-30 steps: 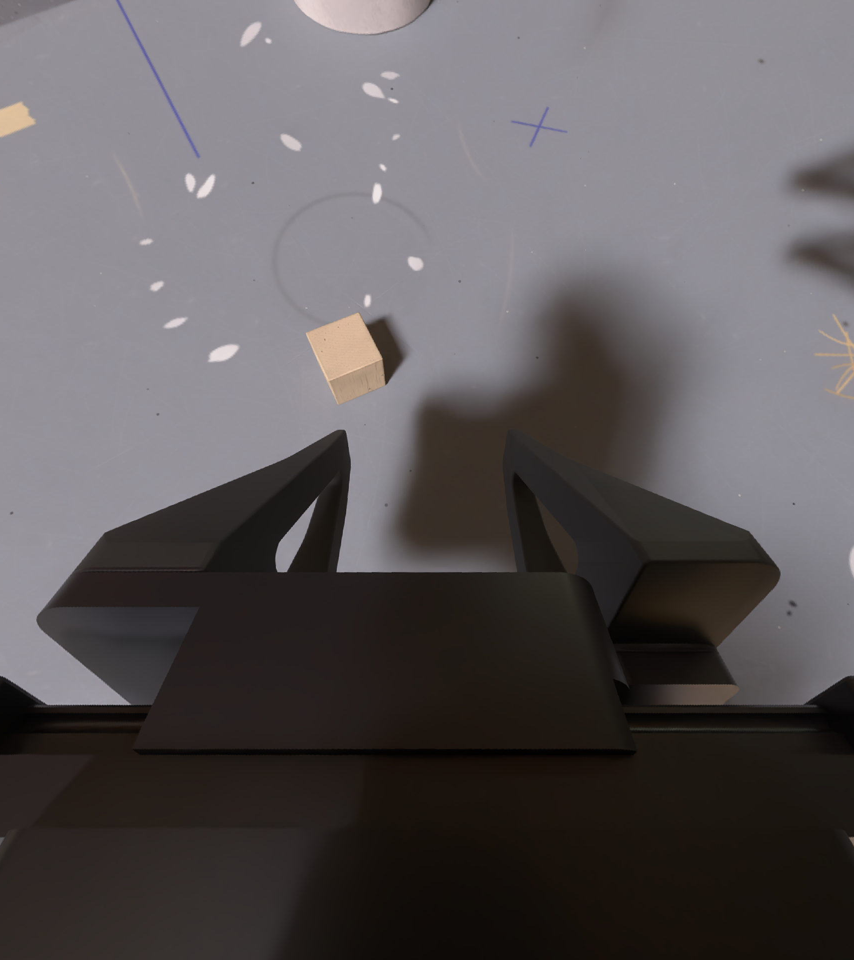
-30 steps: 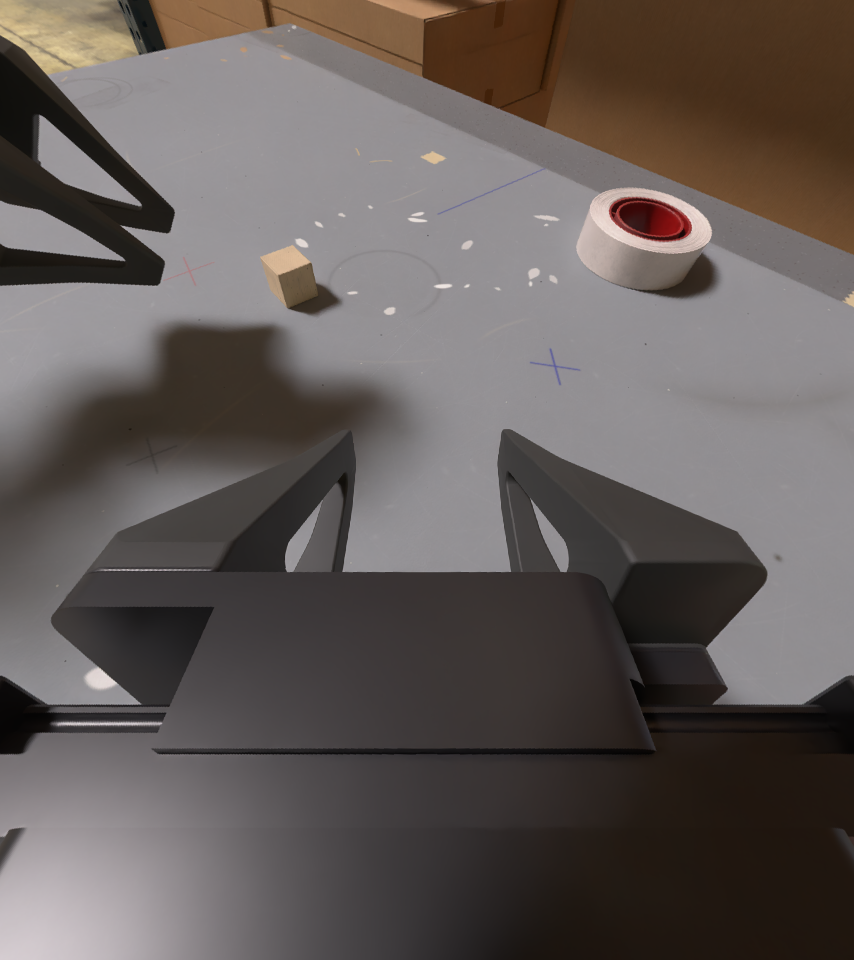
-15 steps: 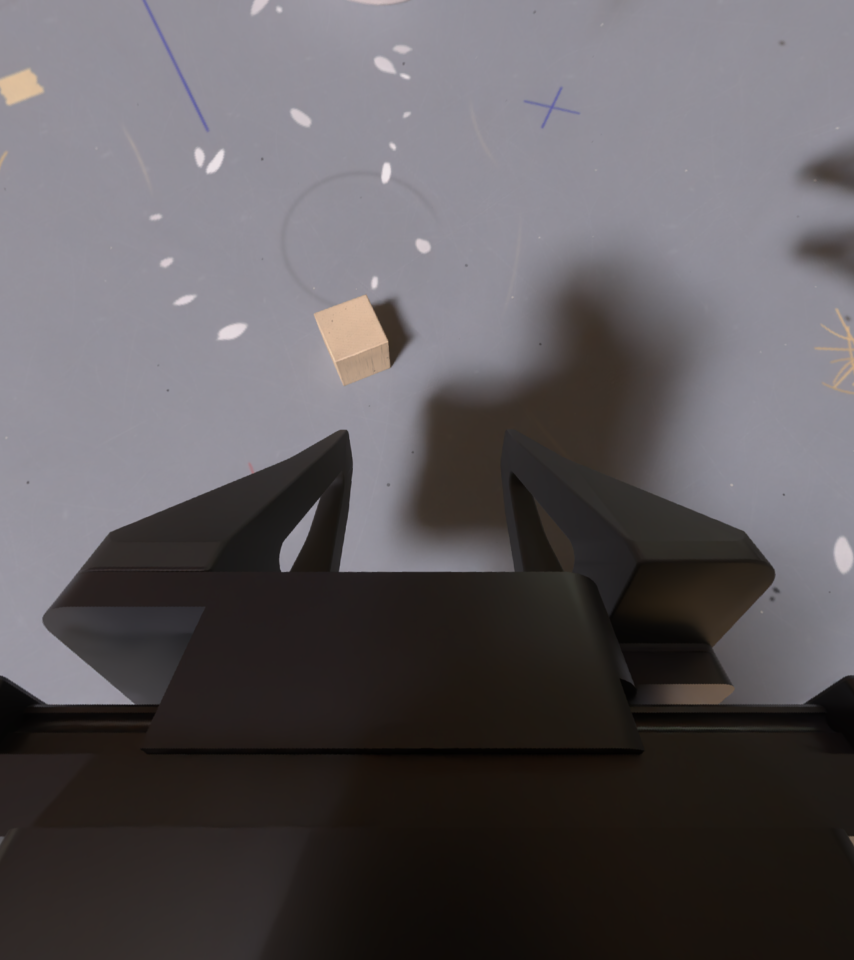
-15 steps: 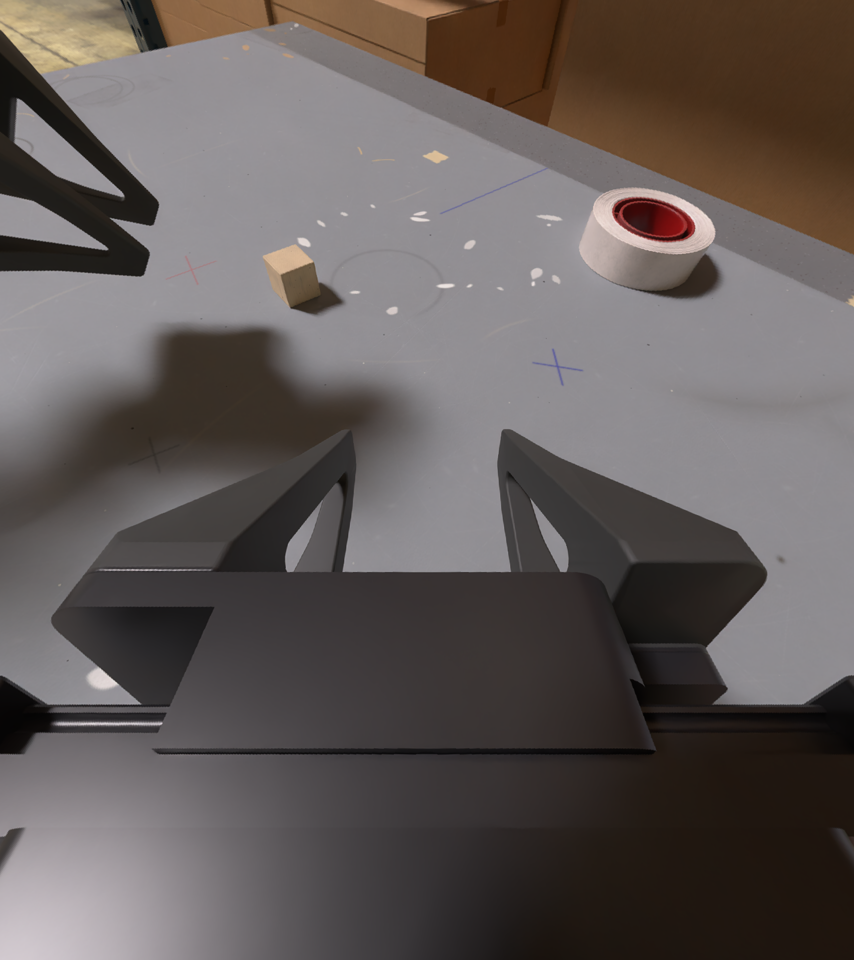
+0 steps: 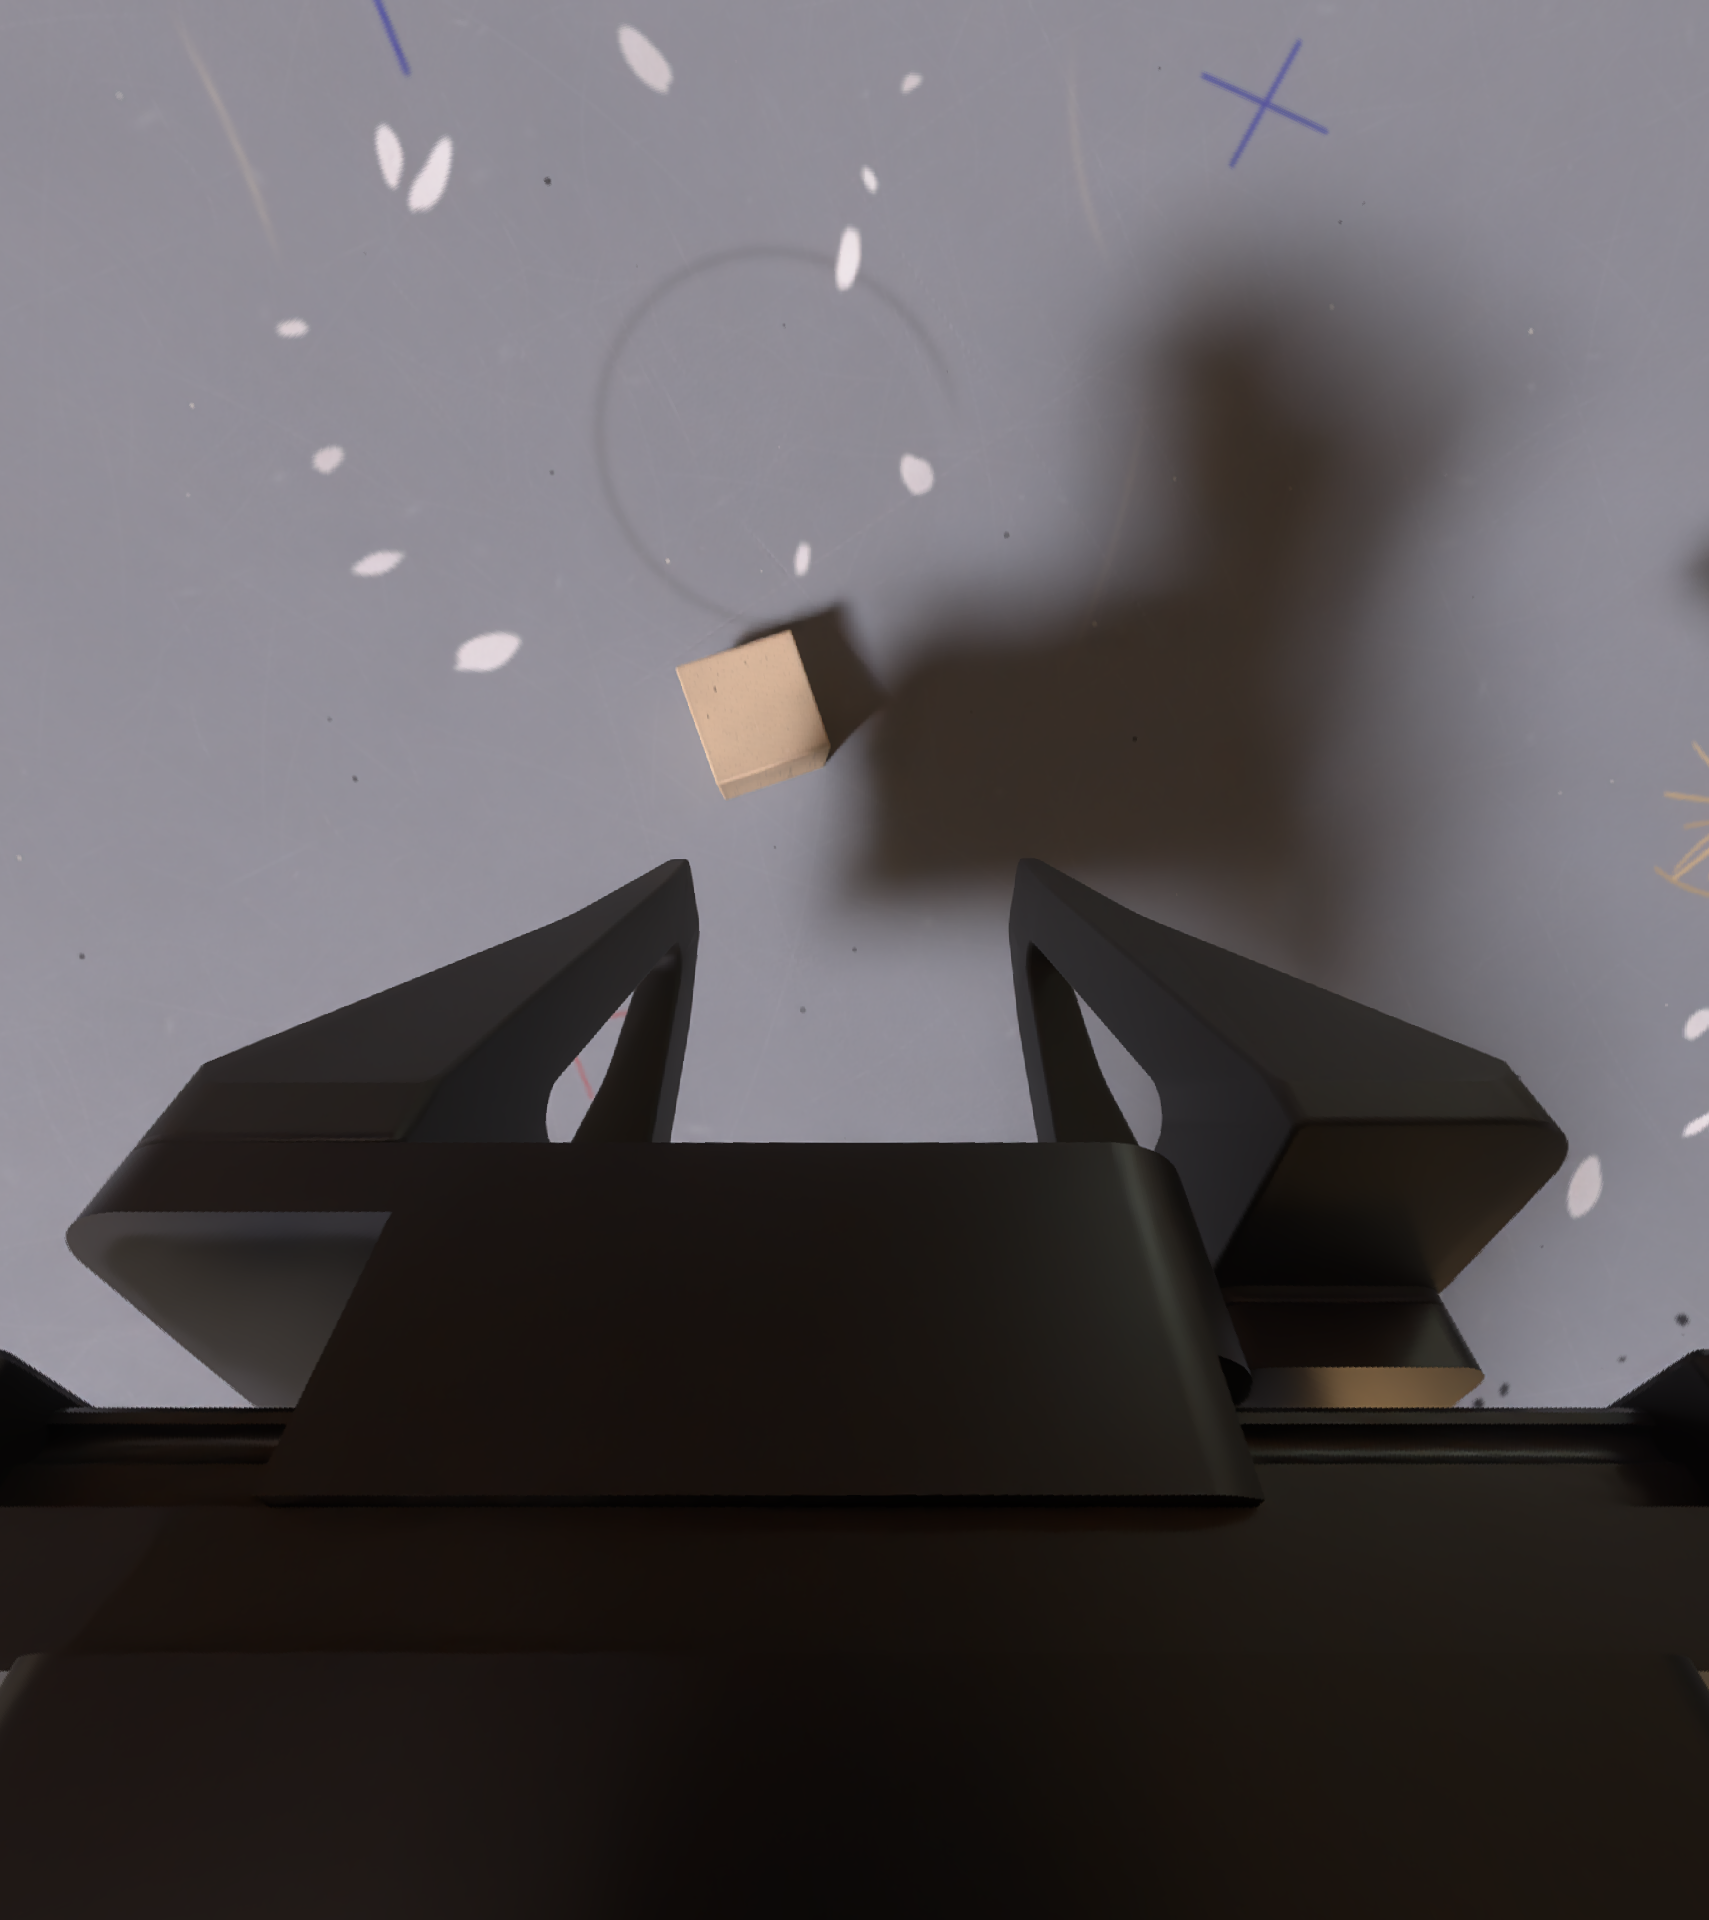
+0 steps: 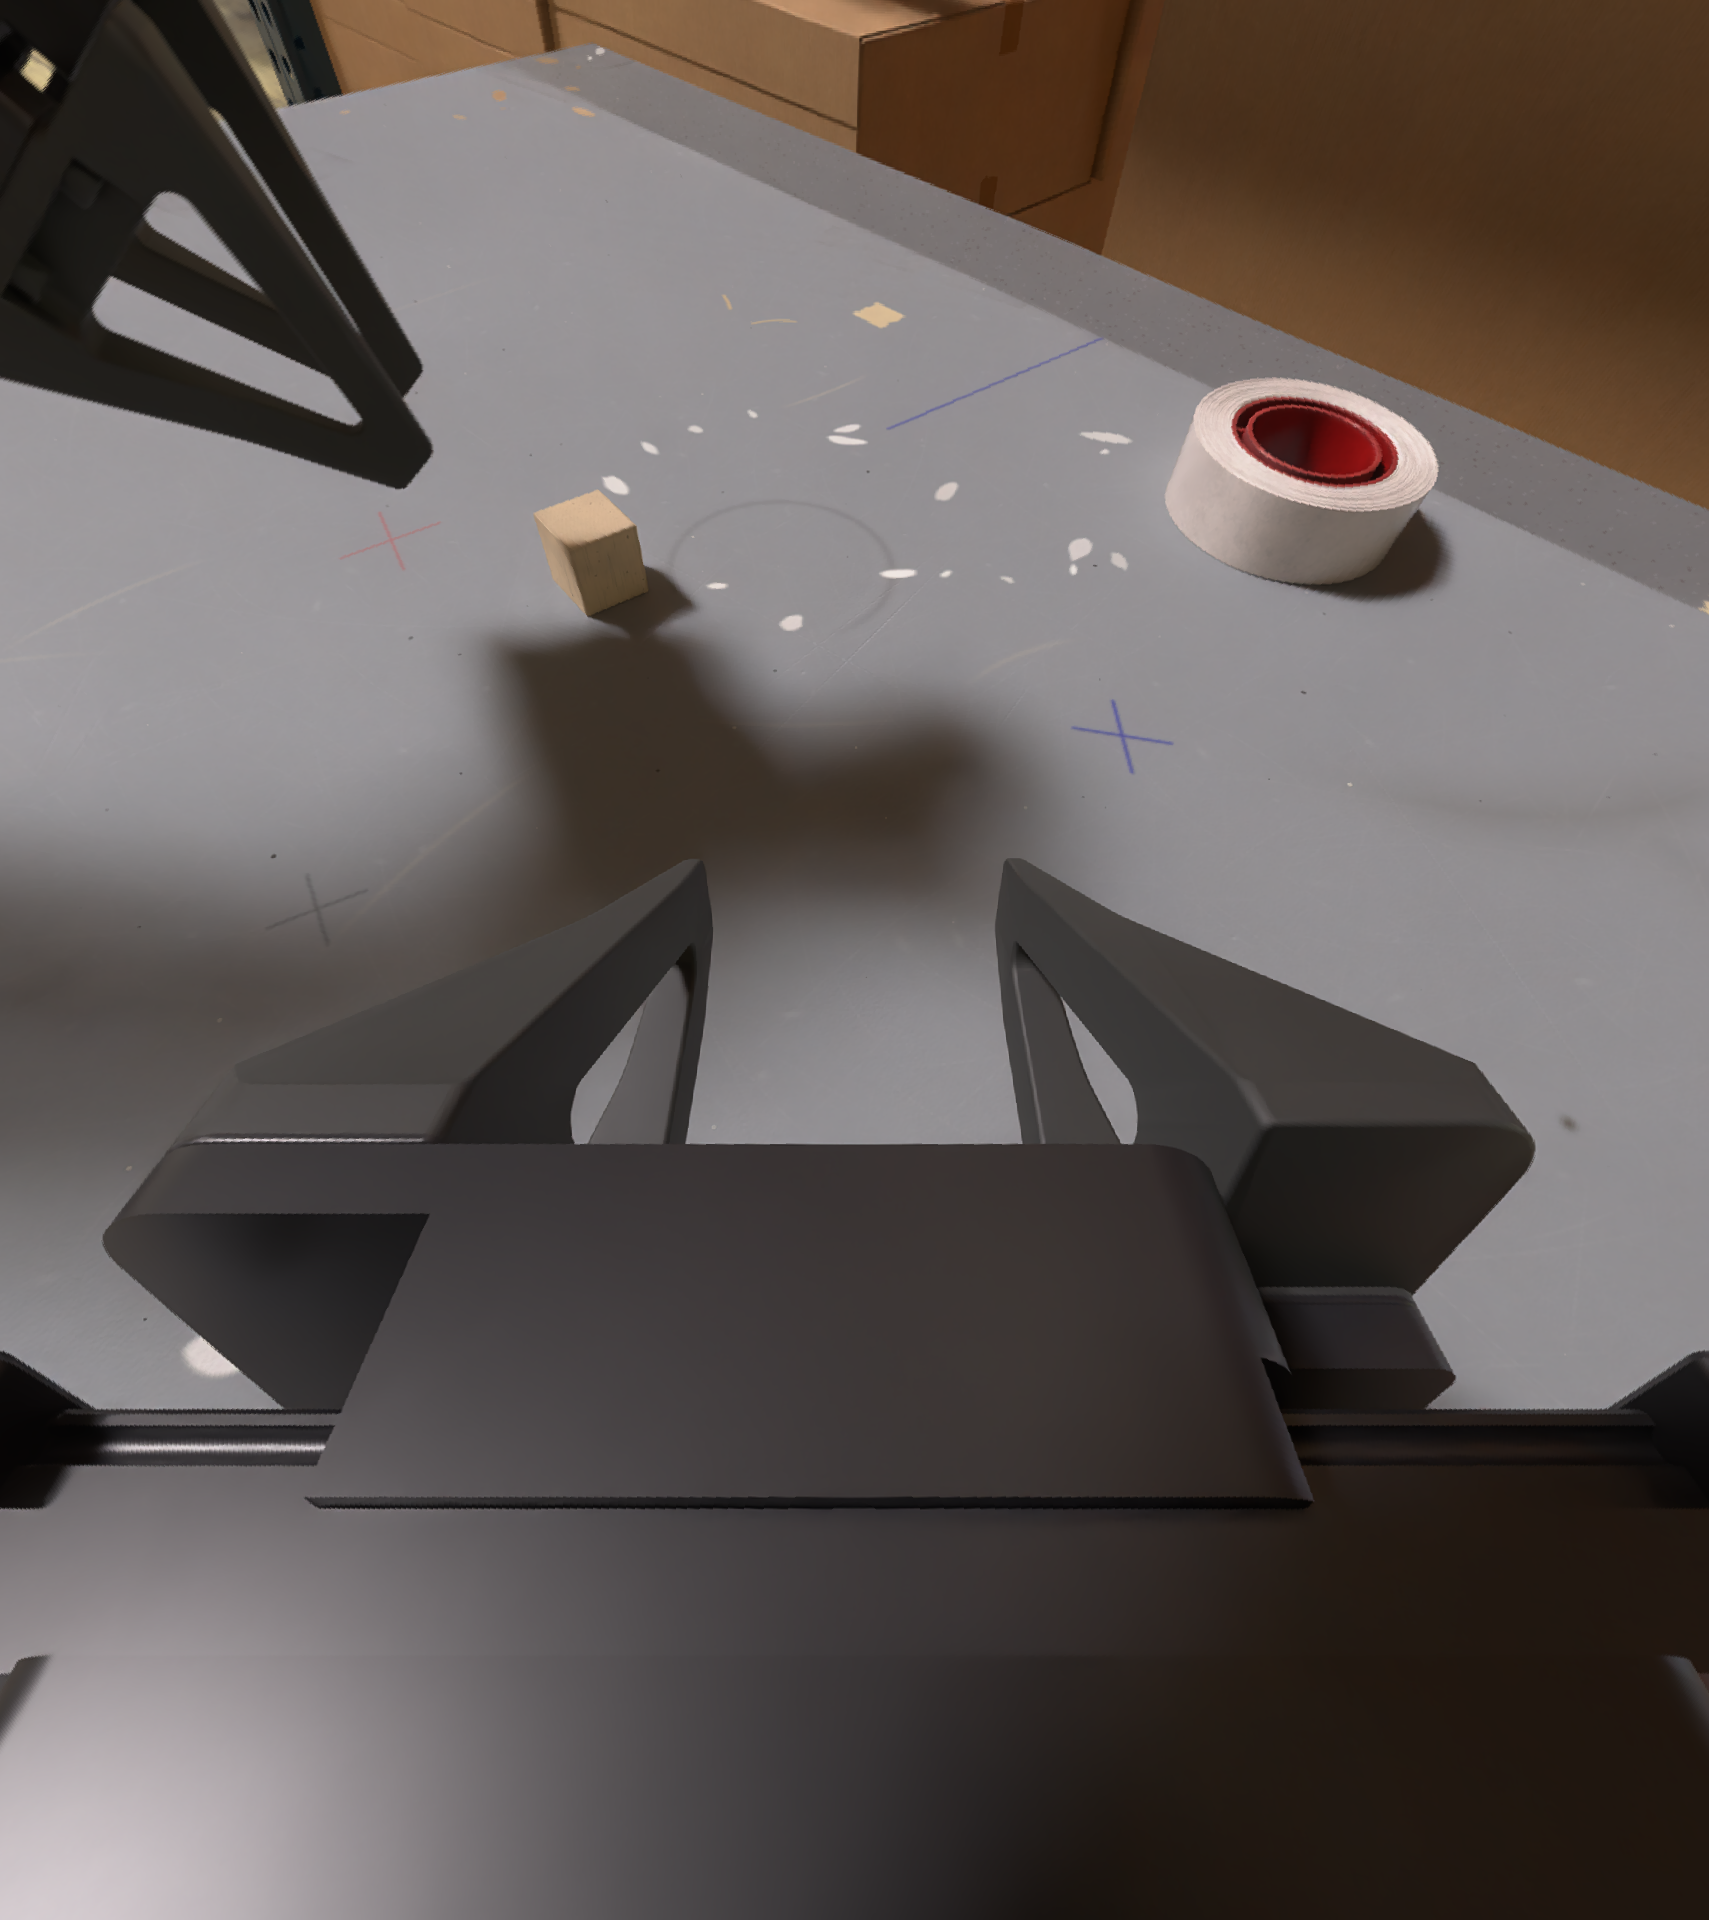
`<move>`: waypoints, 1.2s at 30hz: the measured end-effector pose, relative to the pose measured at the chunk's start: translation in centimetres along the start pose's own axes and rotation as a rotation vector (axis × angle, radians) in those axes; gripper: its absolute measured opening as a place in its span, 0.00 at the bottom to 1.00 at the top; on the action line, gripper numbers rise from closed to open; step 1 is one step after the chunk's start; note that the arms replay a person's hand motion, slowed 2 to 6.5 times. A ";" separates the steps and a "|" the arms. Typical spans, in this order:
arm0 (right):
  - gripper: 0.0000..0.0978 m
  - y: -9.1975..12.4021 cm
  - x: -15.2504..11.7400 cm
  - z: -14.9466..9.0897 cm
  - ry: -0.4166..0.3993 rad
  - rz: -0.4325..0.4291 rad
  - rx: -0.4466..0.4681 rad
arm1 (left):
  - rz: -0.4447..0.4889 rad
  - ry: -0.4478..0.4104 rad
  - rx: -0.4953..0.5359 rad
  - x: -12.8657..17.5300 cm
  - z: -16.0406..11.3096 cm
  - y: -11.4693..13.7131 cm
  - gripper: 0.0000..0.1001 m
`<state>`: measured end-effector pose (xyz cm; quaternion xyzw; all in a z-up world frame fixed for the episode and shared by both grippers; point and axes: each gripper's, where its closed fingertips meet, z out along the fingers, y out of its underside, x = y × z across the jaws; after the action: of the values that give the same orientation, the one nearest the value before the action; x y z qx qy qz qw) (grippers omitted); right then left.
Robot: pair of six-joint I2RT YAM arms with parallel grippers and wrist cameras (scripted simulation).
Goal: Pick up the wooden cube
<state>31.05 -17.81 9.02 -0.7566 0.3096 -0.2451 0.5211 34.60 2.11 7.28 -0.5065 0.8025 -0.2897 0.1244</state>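
A small light wooden cube (image 5: 752, 713) sits on the grey table, at the edge of a faint drawn circle. My left gripper (image 5: 852, 883) is open and empty, hanging above the table with the cube just ahead of its left fingertip. In the right wrist view the cube (image 6: 592, 554) lies left of centre, and the left gripper (image 6: 351, 416) hangs above and to the left of it. My right gripper (image 6: 852, 883) is open and empty, well short of the cube.
A white tape roll with a red core (image 6: 1300, 489) stands at the far right of the table. Cardboard boxes (image 6: 975, 104) stand beyond the table's far edge. The grey table (image 6: 1452, 883) bears paint flecks and drawn crosses.
My left gripper has moved forward and toward the cube, which now appears closer and more central in its view. In the right wrist view the left gripper has shifted right toward the cube. The right gripper stayed put.
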 end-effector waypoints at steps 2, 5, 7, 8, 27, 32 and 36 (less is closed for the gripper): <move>0.48 -0.1 0.0 0.0 0.001 -0.001 0.002 | 0.000 0.002 -0.018 -0.1 0.2 -0.5 0.50; 0.48 -0.2 0.0 -0.1 0.001 -0.003 0.004 | 0.008 0.006 -0.044 -0.2 0.5 -1.3 0.50; 0.48 -0.2 0.0 -0.1 0.000 -0.003 0.006 | 0.020 0.005 -0.054 -0.1 0.5 -1.9 0.50; 0.48 -0.2 0.0 -0.1 0.000 -0.003 0.006 | 0.028 0.004 -0.057 -0.1 0.5 -2.2 0.50; 0.48 0.5 0.9 -0.3 0.005 0.026 0.002 | 0.134 -0.217 0.380 0.3 -5.0 -5.1 0.58; 0.48 0.4 1.2 -0.4 0.014 0.024 0.008 | 0.074 -0.286 0.520 0.4 -6.5 -3.1 0.65; 0.48 0.2 1.4 -0.4 0.022 0.016 0.018 | 0.024 -0.354 0.630 0.3 -7.8 -1.4 0.71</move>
<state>31.71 -19.14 9.08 -0.7467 0.3192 -0.2519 0.5264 31.64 4.08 14.41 -0.4763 0.6456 -0.4293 0.4148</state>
